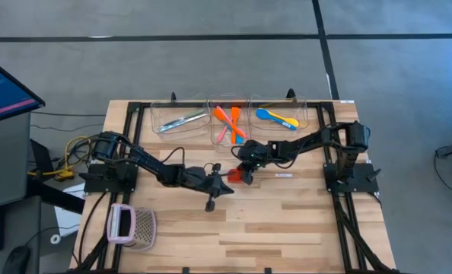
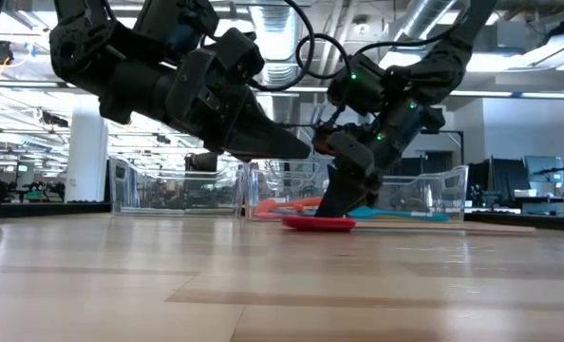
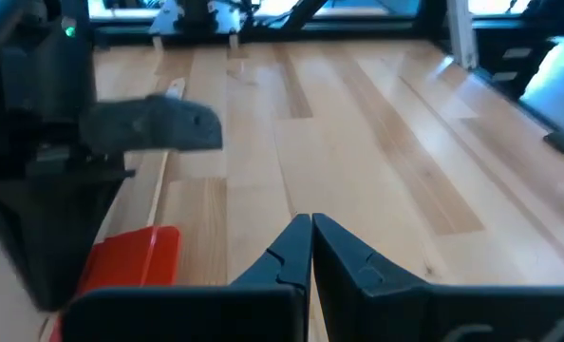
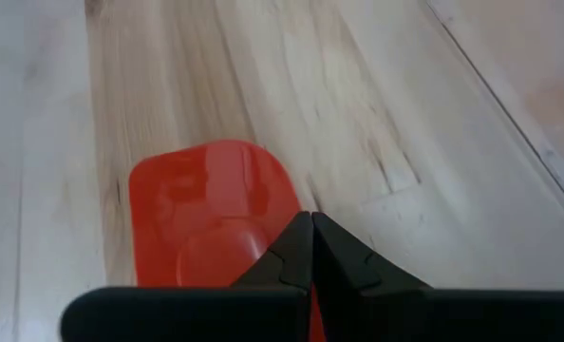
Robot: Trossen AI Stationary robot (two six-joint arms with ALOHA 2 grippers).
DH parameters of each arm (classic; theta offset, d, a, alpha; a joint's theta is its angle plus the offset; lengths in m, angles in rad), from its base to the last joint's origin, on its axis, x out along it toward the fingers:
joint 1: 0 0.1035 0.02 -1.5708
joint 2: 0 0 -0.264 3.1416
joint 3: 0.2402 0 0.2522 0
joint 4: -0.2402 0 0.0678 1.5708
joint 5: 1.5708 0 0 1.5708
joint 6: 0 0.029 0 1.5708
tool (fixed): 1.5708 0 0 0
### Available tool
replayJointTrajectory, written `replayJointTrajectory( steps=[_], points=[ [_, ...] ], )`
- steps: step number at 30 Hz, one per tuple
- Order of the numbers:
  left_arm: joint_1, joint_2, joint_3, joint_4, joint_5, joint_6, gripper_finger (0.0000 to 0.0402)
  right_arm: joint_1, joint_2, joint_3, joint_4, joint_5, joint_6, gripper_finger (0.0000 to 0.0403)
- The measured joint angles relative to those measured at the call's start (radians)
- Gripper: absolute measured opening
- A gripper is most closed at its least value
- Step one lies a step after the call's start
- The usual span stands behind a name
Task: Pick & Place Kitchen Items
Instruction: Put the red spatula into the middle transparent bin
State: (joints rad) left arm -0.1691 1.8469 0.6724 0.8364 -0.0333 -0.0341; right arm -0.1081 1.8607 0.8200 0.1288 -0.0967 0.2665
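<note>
The red-headed spatula lies flat on the table's middle, its head [image 1: 234, 174] toward the left and its pale handle [image 1: 283, 175] toward the right. My right gripper [image 4: 310, 220] is shut and slants down onto the red head [image 4: 206, 204]. My left gripper [image 3: 310, 223] is shut and hovers just near of the head, pointing toward the table's right and touching nothing. Silvery and teal cutlery [image 1: 182, 119], orange and pink spoons [image 1: 230, 124], and yellow and blue spoons [image 1: 278, 117] lie in three clear bins. My right gripper sets its shut fingertips [image 2: 335, 209] on the top of the spatula's red head [image 4: 263, 214], at the handle-side part. The fingers come steeply from above, slanting in from the table's right. The head lies flat on the wood; in the low view no gap shows under the tips.
The three clear bins [image 1: 173, 106] stand in a row along the far edge. A pink-framed metal grater [image 1: 132, 226] lies at the near left corner. A monitor [image 1: 1, 87] stands off the table's left. Bare wood stretches along the near right [image 1: 302, 228].
</note>
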Motion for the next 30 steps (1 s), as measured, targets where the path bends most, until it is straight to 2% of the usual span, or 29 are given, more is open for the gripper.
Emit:
replayJointTrajectory(
  steps=[4, 10, 16, 20, 22, 25, 30],
  points=[
    [0.003, 0.008, 0.000, -0.068, -0.105, 0.009, 0.0002, 0.000, -0.008, -0.002, -0.005, -0.004, -0.001, 0.0000],
    [-0.002, 0.111, 0.022, -0.094, -0.252, 0.108, 0.0003, 0.000, -0.008, -0.003, -0.005, -0.007, -0.004, 0.0000],
    [-0.060, 0.132, 0.084, -0.086, -0.320, 0.209, 0.0029, 0.000, -0.008, -0.003, -0.004, -0.008, -0.003, 0.0000],
    [-0.134, 0.103, 0.103, -0.148, -0.545, 0.341, 0.0035, 0.000, -0.007, -0.004, -0.004, -0.009, -0.004, 0.0000],
    [-0.163, 0.102, 0.115, -0.214, -0.626, 0.375, 0.0029, 0.000, -0.007, -0.004, -0.004, -0.012, -0.004, 0.0000],
    [-0.187, 0.110, 0.135, -0.299, -0.642, 0.371, 0.0012, 0.000, -0.007, -0.005, -0.004, -0.014, -0.004, 0.0000],
    [-0.197, 0.114, 0.155, -0.303, -0.678, 0.405, 0.0008, 0.000, -0.007, -0.005, -0.004, -0.015, -0.004, 0.0000]
  ],
)
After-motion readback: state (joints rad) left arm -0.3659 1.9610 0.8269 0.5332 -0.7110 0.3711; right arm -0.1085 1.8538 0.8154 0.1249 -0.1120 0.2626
